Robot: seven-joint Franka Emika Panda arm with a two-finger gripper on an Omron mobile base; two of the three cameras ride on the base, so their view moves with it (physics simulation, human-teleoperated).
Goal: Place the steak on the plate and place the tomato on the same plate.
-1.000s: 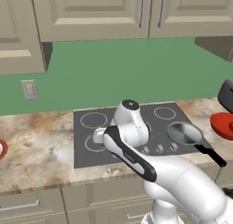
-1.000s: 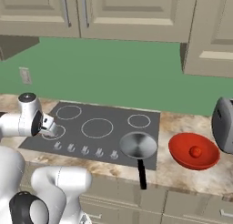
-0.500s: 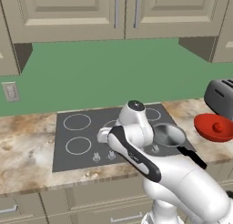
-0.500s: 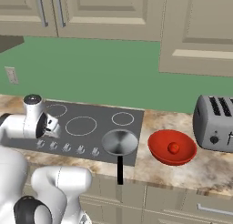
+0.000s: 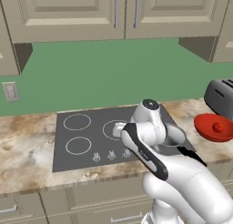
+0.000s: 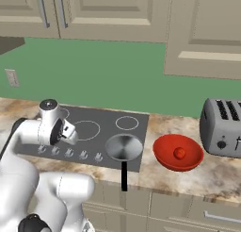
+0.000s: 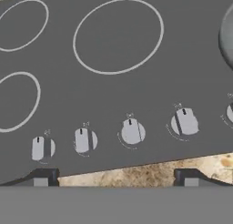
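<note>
Tomato [image 6: 179, 153] sits in a red bowl [image 6: 164, 156] at right of the right base view, beside a toaster [image 6: 221, 127]. End effector [image 7: 114, 177], spread wide and empty, hangs over stove knobs [image 7: 131, 131] at the tabletop [image 7: 136, 174] edge in the hand view.

Dark cooktop [image 7: 113, 82] with knob row [image 7: 132, 131] straight ahead of tool, grey pan [image 6: 124, 146], red bowl [image 6: 179, 152], toaster [image 6: 222, 128] rightward

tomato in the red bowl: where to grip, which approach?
Take the tomato from straight above, fingers closing across its middle. It is a small ball sitting low in the red bowl, whose raised wall blocks a sideways approach. The pincer is open over the stove knobs.
</note>
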